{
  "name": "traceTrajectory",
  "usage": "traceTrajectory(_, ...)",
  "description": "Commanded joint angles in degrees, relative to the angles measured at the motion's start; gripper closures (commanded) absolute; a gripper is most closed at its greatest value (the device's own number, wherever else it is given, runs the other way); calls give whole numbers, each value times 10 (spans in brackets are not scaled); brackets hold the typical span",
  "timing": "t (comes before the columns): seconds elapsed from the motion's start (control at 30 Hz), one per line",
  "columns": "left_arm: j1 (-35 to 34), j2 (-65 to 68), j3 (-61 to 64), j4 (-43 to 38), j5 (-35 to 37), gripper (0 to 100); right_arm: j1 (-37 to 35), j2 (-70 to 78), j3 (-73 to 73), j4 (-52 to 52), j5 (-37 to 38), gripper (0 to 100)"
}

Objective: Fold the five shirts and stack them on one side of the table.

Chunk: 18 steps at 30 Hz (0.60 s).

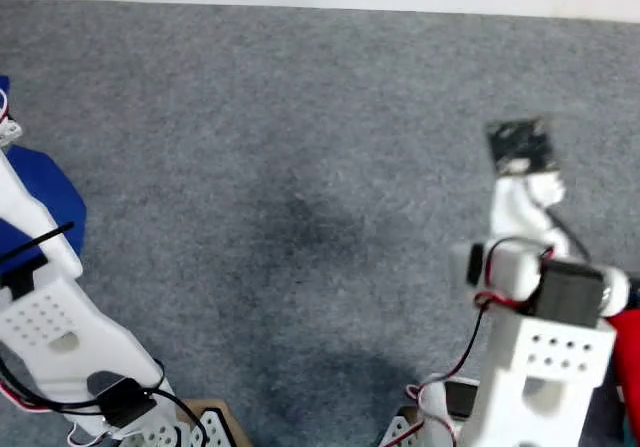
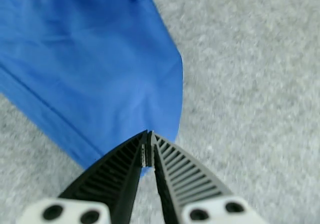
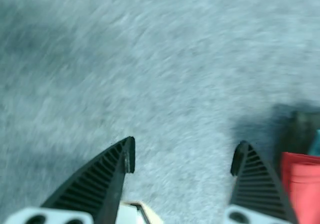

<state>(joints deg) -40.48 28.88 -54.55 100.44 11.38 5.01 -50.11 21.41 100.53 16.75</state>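
One blue shirt (image 2: 90, 58), soft and light, we judged best taken at its hem; left tool (image 2: 149, 138) was clenched empty above it, right tool (image 3: 186, 151) stood released.

I note a blue shirt (image 1: 55, 192) at the left edge of the high view. It is plain cloth, lightly wrinkled, on the grey table (image 1: 300, 117), the left gripper (image 2: 149, 151) shut and empty above it. A red shirt (image 1: 628, 352) lies at the lower right edge, mostly cut off.
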Motion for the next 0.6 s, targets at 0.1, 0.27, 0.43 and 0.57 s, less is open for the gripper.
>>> traceTrajectory(0.1,15,-219,267,4,-43,994,-26,-19,53,-6,-25,695)
traceTrajectory(0.27,7,-344,547,-134,-46,994,-26,-17,70,-6,-22,695)
traceTrajectory(0.43,-18,-444,804,-311,-46,994,-24,-22,102,-28,-21,695)
traceTrajectory(0.57,-38,-487,924,-428,-47,993,-24,-22,121,-38,-21,695)
